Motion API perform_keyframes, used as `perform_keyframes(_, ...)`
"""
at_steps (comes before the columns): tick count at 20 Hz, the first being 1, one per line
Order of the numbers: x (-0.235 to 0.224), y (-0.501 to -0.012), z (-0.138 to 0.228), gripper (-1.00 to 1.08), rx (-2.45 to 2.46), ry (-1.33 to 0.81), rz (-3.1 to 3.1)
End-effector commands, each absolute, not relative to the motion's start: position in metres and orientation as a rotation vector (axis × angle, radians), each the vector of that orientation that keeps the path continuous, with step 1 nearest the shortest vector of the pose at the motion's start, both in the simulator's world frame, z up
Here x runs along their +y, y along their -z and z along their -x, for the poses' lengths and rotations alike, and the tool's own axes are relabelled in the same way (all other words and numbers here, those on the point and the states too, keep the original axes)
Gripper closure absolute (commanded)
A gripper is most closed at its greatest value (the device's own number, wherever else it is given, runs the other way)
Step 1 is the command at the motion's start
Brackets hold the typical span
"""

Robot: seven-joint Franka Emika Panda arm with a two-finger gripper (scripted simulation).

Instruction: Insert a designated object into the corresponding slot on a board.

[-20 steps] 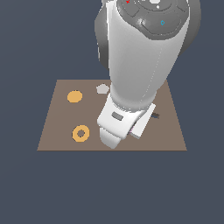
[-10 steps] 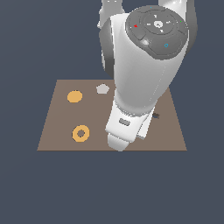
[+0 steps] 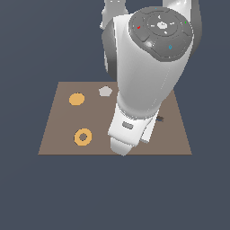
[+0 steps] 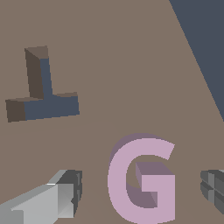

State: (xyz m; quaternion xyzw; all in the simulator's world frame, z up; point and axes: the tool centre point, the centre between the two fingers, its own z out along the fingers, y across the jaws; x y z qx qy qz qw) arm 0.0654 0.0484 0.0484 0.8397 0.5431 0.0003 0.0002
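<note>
The light pink G-shaped block [image 4: 142,179] lies flat on the brown board [image 4: 131,65]. My gripper [image 4: 140,192] is open and straddles it. One finger [image 4: 65,192] and the other finger [image 4: 214,190] stand on either side of the block, each with a gap to it. In the exterior view my arm and hand [image 3: 128,130] hide the block and the fingers. The G-shaped slot is not in view. A dark angular recess [image 4: 43,98] lies in the board beyond the block.
In the exterior view the board [image 3: 58,130] carries an orange ring [image 3: 83,136], an orange disc [image 3: 77,99] and a grey pentagon [image 3: 105,91]. A small dark mark [image 3: 159,118] shows beside my hand. The board's edge [image 4: 192,57] runs close to the block.
My upper arm has come lower in the exterior view. My hand has shifted slightly right and lower over the board. The shapes on the board have not moved.
</note>
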Motion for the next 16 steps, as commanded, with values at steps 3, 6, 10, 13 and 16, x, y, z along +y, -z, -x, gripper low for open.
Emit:
perform_keyframes(3,0.048,-0.036,-0.065,-0.92,1.704,0.000,-2.639)
perform_keyframes(6,0.048,-0.030,-0.065,-0.92,1.703,0.000,-2.640)
perform_keyframes(10,0.048,-0.030,-0.065,1.08,1.703,0.000,-2.640)
perform_keyframes(13,0.048,-0.030,-0.065,1.08,1.703,0.000,-2.640)
perform_keyframes(16,0.048,-0.030,-0.065,1.08,1.703,0.000,-2.640)
